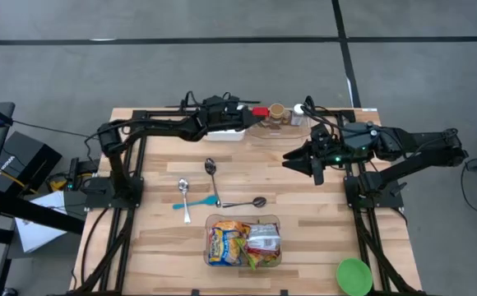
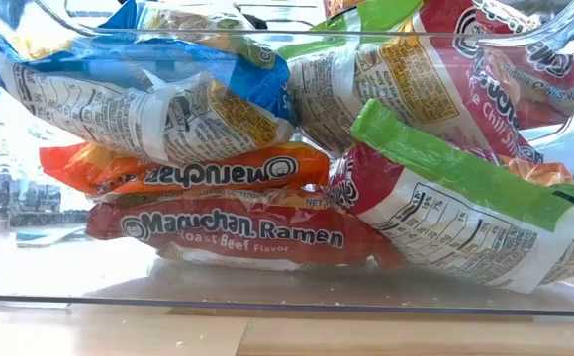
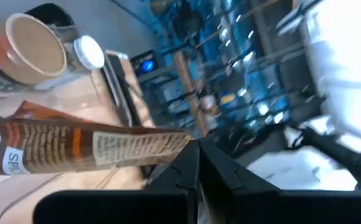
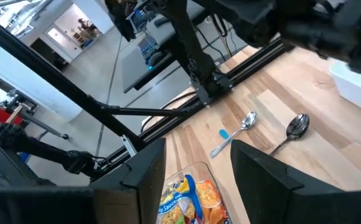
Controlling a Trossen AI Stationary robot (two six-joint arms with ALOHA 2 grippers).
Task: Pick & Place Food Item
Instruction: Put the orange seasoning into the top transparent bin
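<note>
Two risks applied: left gripper (image 3: 196, 163) pinched only the brown packet's (image 3: 93, 144) corner — it could slip; right gripper (image 4: 196, 163), jaws parted and empty, hovered above the table's right side.

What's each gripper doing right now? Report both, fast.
Left gripper: shut on a brown seasoning packet, at the table's far edge.
Right gripper: open, holding nothing, above the table's right side.

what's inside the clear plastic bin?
Clear plastic bin holds stacked Maruchan ramen packets: orange, red Roast Beef, blue and green-edged ones. Anything behind or beneath the stack is covered.
</note>
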